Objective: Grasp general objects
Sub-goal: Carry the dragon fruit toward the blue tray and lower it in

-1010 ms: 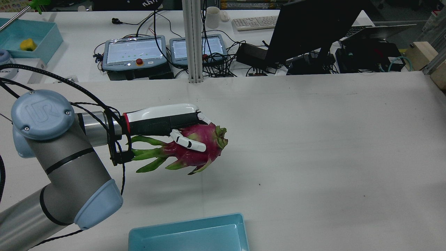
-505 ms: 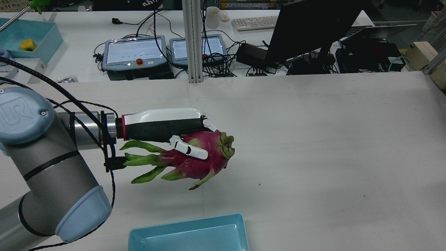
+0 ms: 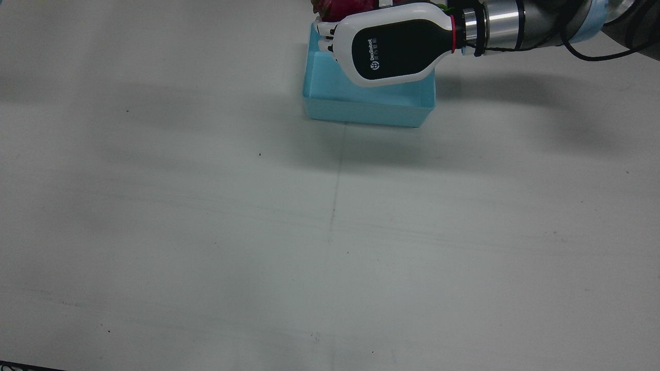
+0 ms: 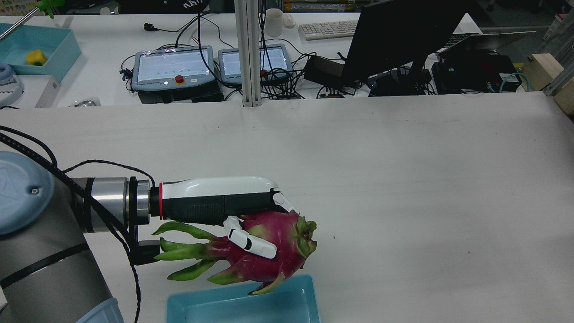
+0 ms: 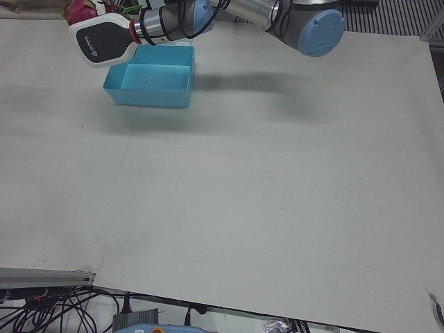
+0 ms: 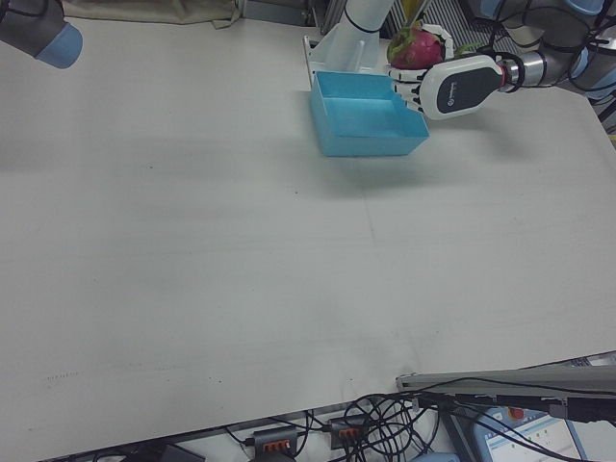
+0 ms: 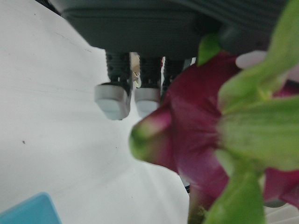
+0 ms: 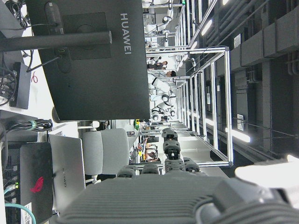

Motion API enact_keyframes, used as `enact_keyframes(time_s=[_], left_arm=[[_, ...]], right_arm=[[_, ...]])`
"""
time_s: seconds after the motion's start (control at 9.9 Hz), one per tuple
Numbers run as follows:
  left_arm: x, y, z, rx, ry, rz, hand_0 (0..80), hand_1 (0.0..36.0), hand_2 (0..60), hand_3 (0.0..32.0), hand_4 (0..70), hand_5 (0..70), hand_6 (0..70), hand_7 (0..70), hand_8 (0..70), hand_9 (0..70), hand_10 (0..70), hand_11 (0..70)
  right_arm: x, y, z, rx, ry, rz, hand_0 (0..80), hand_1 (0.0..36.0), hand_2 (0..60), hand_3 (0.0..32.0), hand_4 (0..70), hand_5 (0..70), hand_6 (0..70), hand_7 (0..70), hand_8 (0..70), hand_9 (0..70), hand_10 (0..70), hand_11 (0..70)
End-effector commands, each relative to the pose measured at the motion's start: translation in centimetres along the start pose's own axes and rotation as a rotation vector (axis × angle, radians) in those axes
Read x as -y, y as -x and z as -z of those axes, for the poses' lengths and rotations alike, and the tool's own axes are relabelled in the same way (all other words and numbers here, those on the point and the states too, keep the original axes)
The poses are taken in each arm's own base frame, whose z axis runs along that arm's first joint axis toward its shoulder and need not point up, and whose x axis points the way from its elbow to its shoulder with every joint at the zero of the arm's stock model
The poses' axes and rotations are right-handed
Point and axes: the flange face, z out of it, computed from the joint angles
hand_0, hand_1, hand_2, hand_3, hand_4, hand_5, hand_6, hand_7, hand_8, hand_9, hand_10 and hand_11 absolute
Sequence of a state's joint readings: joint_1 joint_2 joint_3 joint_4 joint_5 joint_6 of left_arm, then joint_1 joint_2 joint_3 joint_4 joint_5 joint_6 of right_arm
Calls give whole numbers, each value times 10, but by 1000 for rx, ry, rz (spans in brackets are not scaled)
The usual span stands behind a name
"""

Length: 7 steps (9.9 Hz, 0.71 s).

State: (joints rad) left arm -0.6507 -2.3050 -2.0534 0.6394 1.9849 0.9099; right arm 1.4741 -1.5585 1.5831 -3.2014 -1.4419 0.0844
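Observation:
A pink dragon fruit [image 4: 269,251] with green leafy scales hangs in the air, and my left hand [image 4: 224,206] is shut on it from the side, fingers wrapped round its body. In the rear view the fruit's tip overlaps the far rim of a light-blue tray [image 4: 202,309] at the table's near edge. From the front, the left hand [image 3: 392,49] covers much of the tray [image 3: 366,113], and only the fruit's top [image 3: 340,6] shows. My right hand [image 8: 170,154] shows only in its own view, fingers extended, holding nothing.
Past the table's far edge stand two teach pendants [image 4: 175,67], an aluminium post [image 4: 249,54], a dark monitor [image 4: 399,36] and a second blue bin [image 4: 58,45] with a yellow object. The right arm's elbow [image 6: 38,29] sits at the right-front view's corner.
My left hand has carried the dragon fruit back toward the robot's side, from over the bare table to over the tray's far rim. The grip has not changed.

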Motion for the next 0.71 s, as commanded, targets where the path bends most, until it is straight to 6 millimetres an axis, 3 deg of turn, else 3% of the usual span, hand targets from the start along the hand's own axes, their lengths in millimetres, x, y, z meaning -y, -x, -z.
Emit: enact_keyframes(time_s=[0.0,0.1,0.2,0.3,0.4,0.51,0.61], left_arm=[[-43,20,-16,-6,44,44,316,0,600,0,700,700,700,700,700,700,700,700],[-48,23,-20,-12,54,48,452,22,600,0,700,700,700,700,700,700,700,700],[-49,25,-22,-19,63,47,467,15,600,0,700,700,700,700,700,700,700,700],[-47,30,-20,-24,65,45,468,2,296,0,700,512,700,700,693,700,700,700],[-42,39,-16,-29,69,43,475,56,114,0,638,208,565,700,360,523,463,651],[-35,52,-8,-31,69,41,480,98,31,0,379,34,243,486,119,219,181,268],[-28,69,-1,-32,71,45,485,128,0,0,172,0,59,173,2,21,14,29]], right_arm=[[0,0,0,0,0,0,0,0,0,0,0,0,0,0,0,0,0,0],[0,0,0,0,0,0,0,0,0,0,0,0,0,0,0,0,0,0],[0,0,0,0,0,0,0,0,0,0,0,0,0,0,0,0,0,0],[0,0,0,0,0,0,0,0,0,0,0,0,0,0,0,0,0,0],[0,0,0,0,0,0,0,0,0,0,0,0,0,0,0,0,0,0],[0,0,0,0,0,0,0,0,0,0,0,0,0,0,0,0,0,0],[0,0,0,0,0,0,0,0,0,0,0,0,0,0,0,0,0,0]])
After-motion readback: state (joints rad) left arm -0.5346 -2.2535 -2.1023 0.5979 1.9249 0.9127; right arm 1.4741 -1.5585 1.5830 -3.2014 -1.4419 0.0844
